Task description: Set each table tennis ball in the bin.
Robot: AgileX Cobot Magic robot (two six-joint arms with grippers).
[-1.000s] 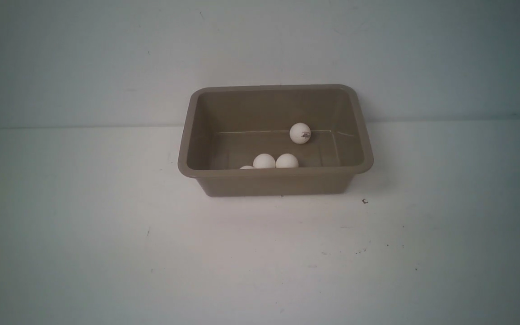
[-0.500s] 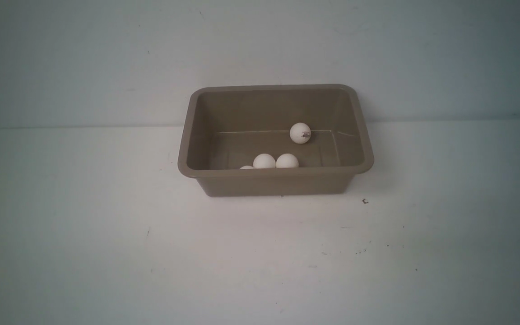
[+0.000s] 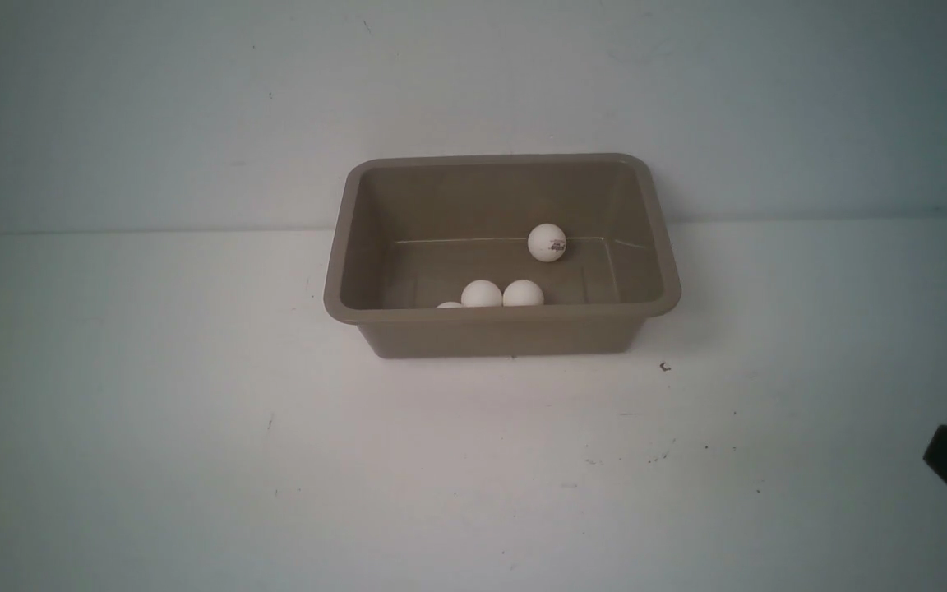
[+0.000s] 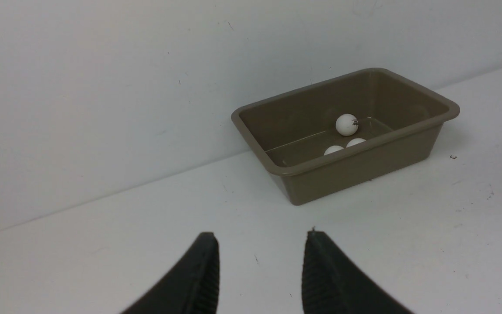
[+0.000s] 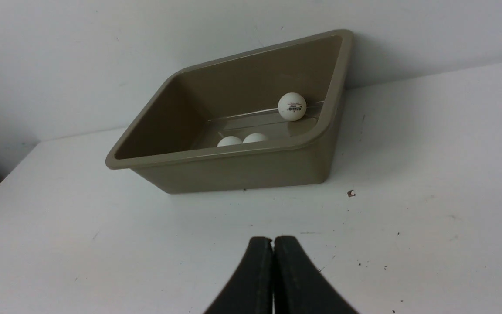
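Note:
The taupe-brown bin (image 3: 503,313) stands at the back middle of the white table, against the wall. Several white table tennis balls lie inside it: one with a dark logo (image 3: 547,242) near the far wall, two side by side (image 3: 482,293) (image 3: 523,293), and a sliver of another (image 3: 449,305) behind the near rim. My right gripper (image 3: 946,452) shows as a dark tip at the lower right edge. It is shut and empty (image 5: 273,239), well short of the bin (image 5: 233,155). My left gripper (image 4: 262,235) is open and empty, facing the bin (image 4: 355,151) from a distance.
A small dark speck (image 3: 665,367) lies on the table just right of the bin's near corner, and fine dark marks are scattered further forward. The pale wall rises directly behind the bin.
My right gripper has come into the front view at the lower right edge. The bin and the balls have not moved.

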